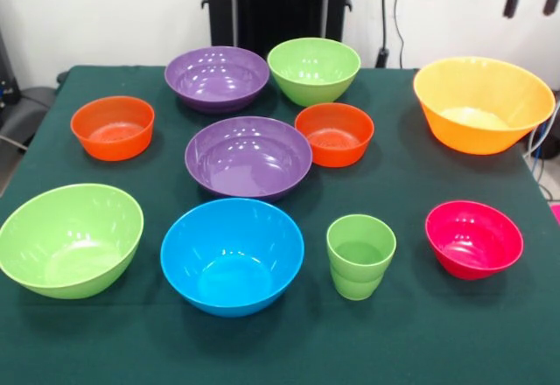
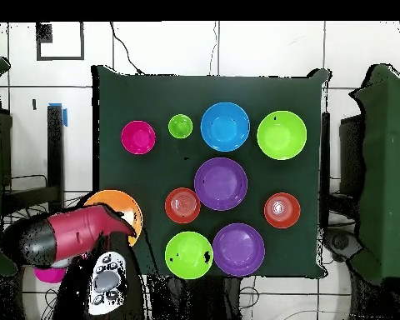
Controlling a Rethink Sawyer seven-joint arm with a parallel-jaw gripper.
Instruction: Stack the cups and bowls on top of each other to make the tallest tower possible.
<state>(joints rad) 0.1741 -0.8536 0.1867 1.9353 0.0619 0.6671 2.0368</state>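
All things stand apart and upright on the green table (image 1: pixel 411 332). The light-green cup (image 1: pixel 360 254) is at the front, between the blue bowl (image 1: pixel 232 254) and the pink-red bowl (image 1: pixel 473 238). One lime-green bowl (image 1: pixel 70 238) is at the front left, the other (image 1: pixel 313 68) at the back. Two purple bowls (image 1: pixel 248 156) (image 1: pixel 217 77) sit mid-table. Two orange-red bowls (image 1: pixel 112 126) (image 1: pixel 333 133) flank them. The large orange bowl (image 1: pixel 481 105) is at the right. My gripper (image 1: pixel 531 0) hangs open and empty above and behind it. In the overhead view my red arm (image 2: pixel 70 237) covers part of the orange bowl (image 2: pixel 120 208).
The robot's black pedestal (image 1: pixel 278 4) stands behind the table's far edge. Cables (image 1: pixel 385 17) hang at the wall to its right. Dark furniture stands off both sides of the table in the overhead view (image 2: pixel 378 167).
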